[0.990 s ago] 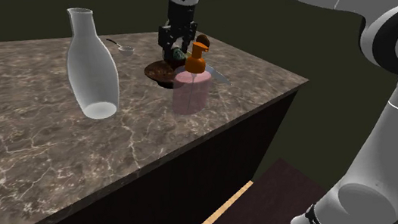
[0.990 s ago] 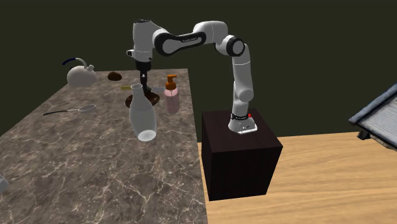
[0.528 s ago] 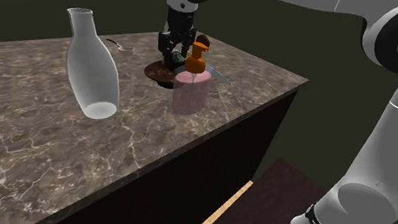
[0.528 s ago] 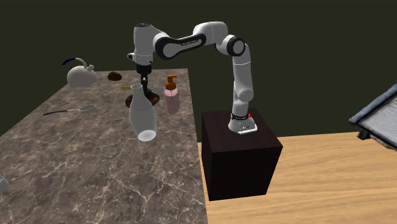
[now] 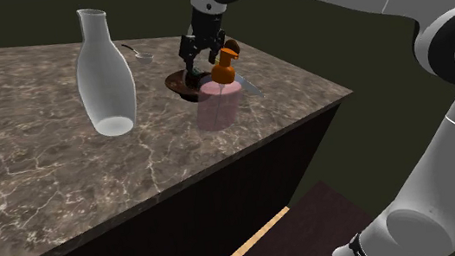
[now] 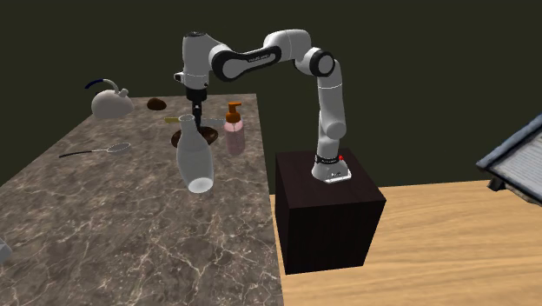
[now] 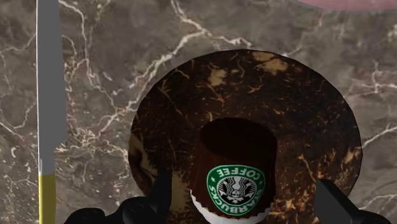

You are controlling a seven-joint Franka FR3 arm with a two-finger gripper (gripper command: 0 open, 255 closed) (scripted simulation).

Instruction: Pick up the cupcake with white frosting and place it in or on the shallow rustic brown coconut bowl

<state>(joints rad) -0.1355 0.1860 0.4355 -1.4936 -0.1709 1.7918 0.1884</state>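
The gripper (image 5: 197,63) hangs over the brown coconut bowl (image 7: 254,89) with its fingers (image 7: 160,194) spread wide, holding nothing. Between them, unclasped, the cupcake (image 7: 236,172) sits inside the bowl, its white frosting nearest the fingers.

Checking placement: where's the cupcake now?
In the wrist view the cupcake lies inside the brown bowl, below the open pincer; in the shoulder view that bowl sits left of the pink pump bottle.

The cupcake (image 7: 235,167) (dark brown, with a round green coffee logo and a white frilled end) rests inside the shallow, mottled brown bowl (image 7: 210,83), which sits upright just beside the pink pump bottle (image 5: 218,105).
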